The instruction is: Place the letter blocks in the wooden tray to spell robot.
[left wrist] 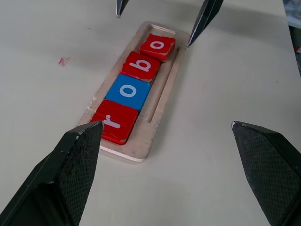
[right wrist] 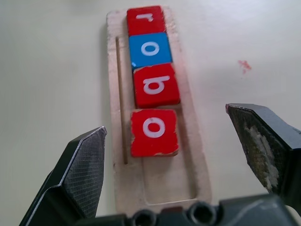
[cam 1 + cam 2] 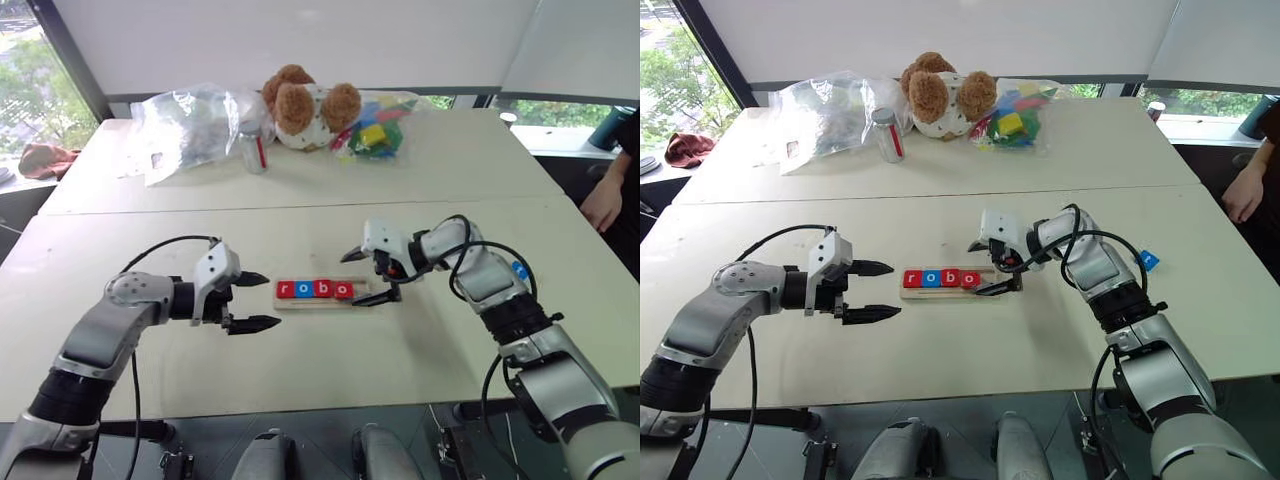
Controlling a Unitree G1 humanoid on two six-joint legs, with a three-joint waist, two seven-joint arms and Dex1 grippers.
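Note:
The wooden tray [image 3: 366, 293] lies on the table between my two grippers. Several letter blocks sit in it in a row: red r [image 2: 146, 20], blue o [image 2: 150, 48], red b [image 2: 156, 85] and a red o [image 2: 154, 132] that lies slightly askew. The slot at the tray's right end is bare wood. My right gripper [image 3: 350, 281] hangs open over that right end, fingers astride the tray, holding nothing. At the tray's left end my left gripper [image 3: 272, 300] stands open and empty, apart from the tray. A small blue tile [image 3: 518, 270] lies behind my right forearm, its letter unreadable.
At the back of the far table are a teddy bear [image 3: 305, 105], a clear plastic bag [image 3: 185, 125], a small can [image 3: 253, 148] and a bag of coloured toy blocks [image 3: 375, 132]. A person's hand [image 3: 603, 200] rests at the right edge.

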